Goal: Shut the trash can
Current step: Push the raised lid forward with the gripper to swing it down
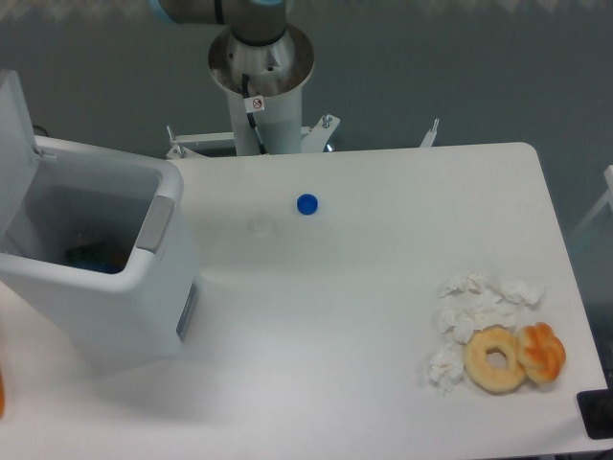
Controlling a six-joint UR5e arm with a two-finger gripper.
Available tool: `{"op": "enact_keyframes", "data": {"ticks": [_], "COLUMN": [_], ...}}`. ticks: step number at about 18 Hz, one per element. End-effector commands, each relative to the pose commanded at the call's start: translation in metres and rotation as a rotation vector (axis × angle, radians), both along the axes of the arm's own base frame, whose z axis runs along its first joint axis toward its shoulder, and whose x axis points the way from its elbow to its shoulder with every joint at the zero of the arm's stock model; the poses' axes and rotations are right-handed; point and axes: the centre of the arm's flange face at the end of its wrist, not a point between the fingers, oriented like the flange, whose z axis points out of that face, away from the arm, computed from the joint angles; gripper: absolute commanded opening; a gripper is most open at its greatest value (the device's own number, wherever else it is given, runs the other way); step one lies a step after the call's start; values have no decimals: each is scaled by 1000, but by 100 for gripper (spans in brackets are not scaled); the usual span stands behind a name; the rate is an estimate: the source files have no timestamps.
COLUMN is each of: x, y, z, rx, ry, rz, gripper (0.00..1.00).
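The tabletop (364, 316) carries everything, and the trash can (105, 278) stands at its left edge, by far the biggest thing there, with its lid (17, 144) raised almost upright on the far-left side and the grey latch strip (158, 222) on its right rim. The task is not yet done. To close it well, the arm would probably need to reach behind the lid's upper edge and press it over and down until it meets the latch strip, pushing evenly so the light bin does not slide. Only the arm's base column (261, 86) shows at the top; the gripper is out of view, so the jaws' state cannot be told. Inside the bin, dark blue contents (91, 257) are too dim to name. The lid and bin are cut off at the left edge.
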Motion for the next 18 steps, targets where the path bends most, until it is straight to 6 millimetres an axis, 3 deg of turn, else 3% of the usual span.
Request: {"op": "enact_keyframes", "data": {"ticks": [4, 8, 18], "x": [-20, -25, -59], "y": [-1, -3, -9], "z": [-11, -33, -42], "rx": [-1, -28, -45], "ry": [82, 146, 170], "rz": [13, 3, 56], "gripper": [100, 100, 100]}}
